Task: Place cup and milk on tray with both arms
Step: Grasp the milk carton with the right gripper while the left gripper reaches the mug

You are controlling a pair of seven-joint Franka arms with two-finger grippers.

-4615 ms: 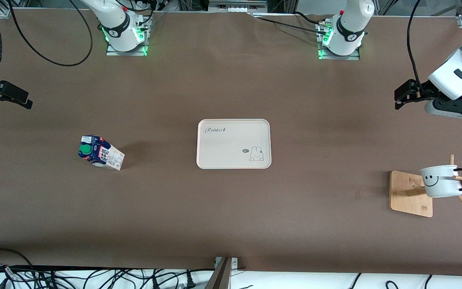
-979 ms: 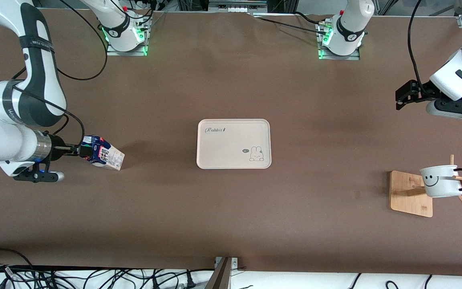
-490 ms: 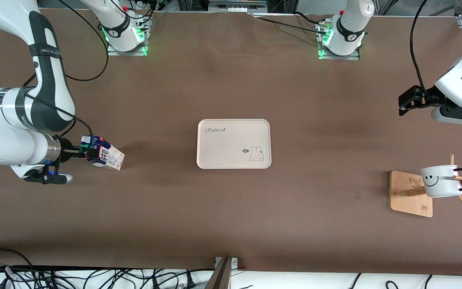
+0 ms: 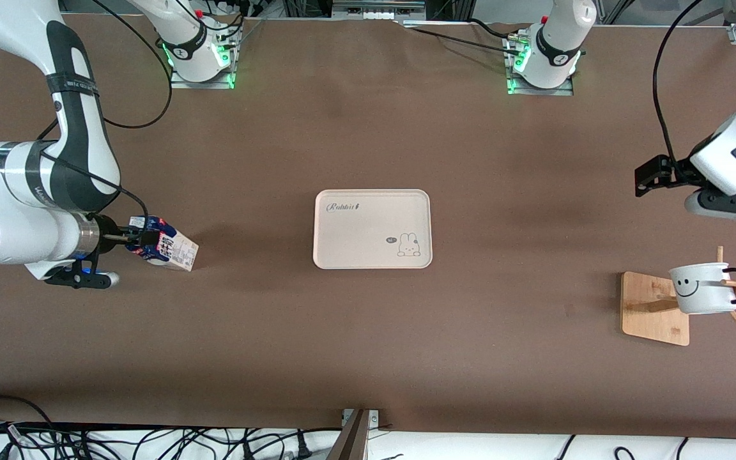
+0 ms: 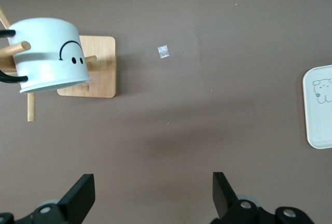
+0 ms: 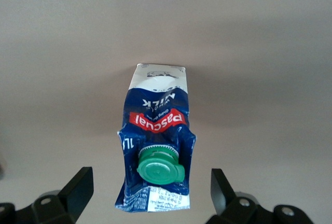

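Since nothing sits on tray (image 4: 372, 228) at counter's middle yet, all still left: milk (image 4: 162, 246) near right arm's end, between open jaws of right gripper (image 4: 142, 239); cup (image 4: 702, 288) on wooden rack (image 4: 652, 311); left gripper (image 4: 646, 176) open above.

milk (image 4: 162, 248) upright, cup (image 4: 701, 288) racked, tray (image 4: 372, 229) bare
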